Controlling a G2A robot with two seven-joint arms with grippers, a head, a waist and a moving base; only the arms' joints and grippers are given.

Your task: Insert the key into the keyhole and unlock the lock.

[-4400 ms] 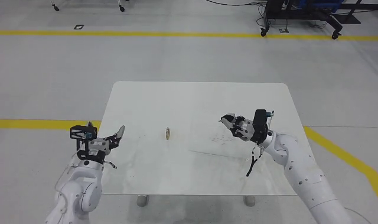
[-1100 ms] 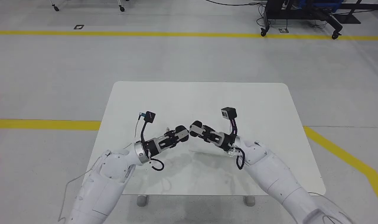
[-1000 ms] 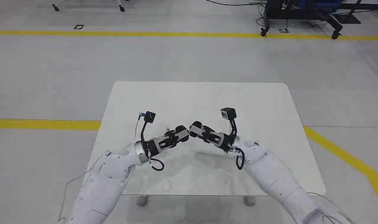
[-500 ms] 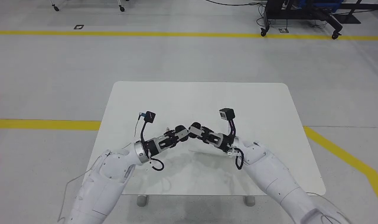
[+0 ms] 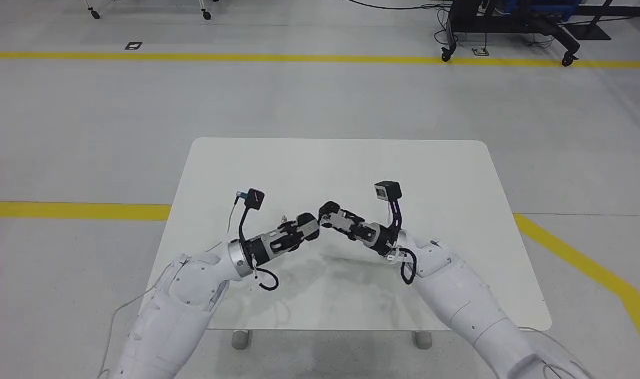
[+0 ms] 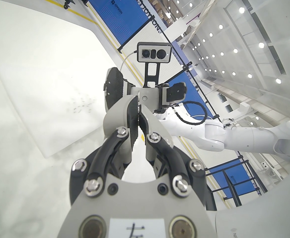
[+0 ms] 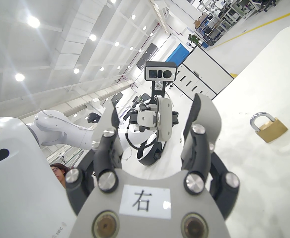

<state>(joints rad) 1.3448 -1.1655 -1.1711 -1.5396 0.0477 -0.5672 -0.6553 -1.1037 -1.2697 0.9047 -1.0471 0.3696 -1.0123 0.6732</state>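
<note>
Brass padlock stands upright on the table, closed. My left hand is pinched together, my right hand spread apart. I'm passing the key to my left hand, I think; next, take it back with the right.

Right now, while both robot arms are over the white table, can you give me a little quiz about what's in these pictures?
1. True or false: the right claw is open.
2. Pick one: what rests on the white table? A) a brass padlock B) a red cup C) a toy car
3. Fill in the gap: the claw that is shut is the ____ one.

Key: 1 true. 2 A. 3 left; the left claw has its pads pressed together.
</note>
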